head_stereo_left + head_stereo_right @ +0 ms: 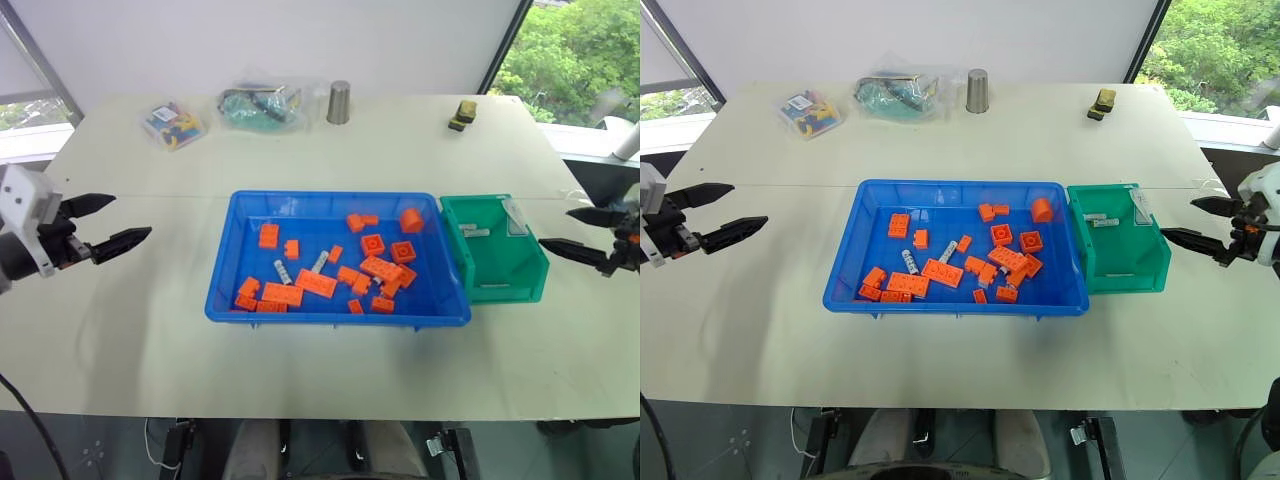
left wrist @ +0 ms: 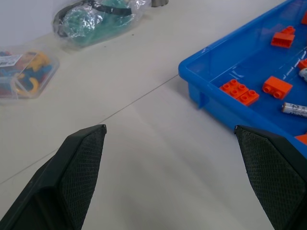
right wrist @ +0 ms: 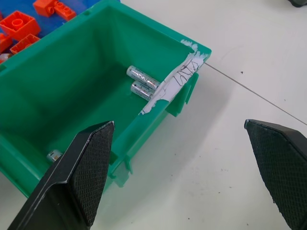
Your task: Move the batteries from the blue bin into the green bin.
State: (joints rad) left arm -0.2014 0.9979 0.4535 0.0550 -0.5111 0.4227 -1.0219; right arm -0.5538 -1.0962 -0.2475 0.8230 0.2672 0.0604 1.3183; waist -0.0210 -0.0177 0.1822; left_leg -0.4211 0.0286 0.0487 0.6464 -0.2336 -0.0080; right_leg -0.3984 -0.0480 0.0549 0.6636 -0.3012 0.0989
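Now both grippers are hanging wide open and holding nothing: the left gripper (image 1: pixel 112 222) is hovering over bare table to the left of the blue bin (image 1: pixel 250 205), and the right gripper (image 1: pixel 1190 220) is hovering just to the right of the green bin (image 1: pixel 1140 275), fingers pointing in toward it.

Two batteries (image 3: pixel 143 81) are lying side by side on the green bin's floor near its far wall, under the torn label (image 3: pixel 175 81), and a third seems to be sitting in a near corner. At least two more are lying in the blue bin (image 1: pixel 283 271), near its middle, with orange bricks (image 1: pixel 315 283) scattered beside them, some very near.

Judging by their look, the batteries are stiff, smooth metal cylinders, light for these fingers, and likely to roll or skid on the slick plastic floor. The best hold is probably across the middle of the barrel, fingers straddling it crosswise, coming straight down so the neighbouring bricks are not getting nudged.

The table (image 1: pixel 300 370) is a pale, flat, matte top with a seam running across it. At its far edge are standing a metal cup (image 1: pixel 339 102), a clear bag and a clear box of oddments (image 1: pixel 262 106) and a small dark object (image 1: pixel 462 114). Beyond are a white wall and windows showing green trees.
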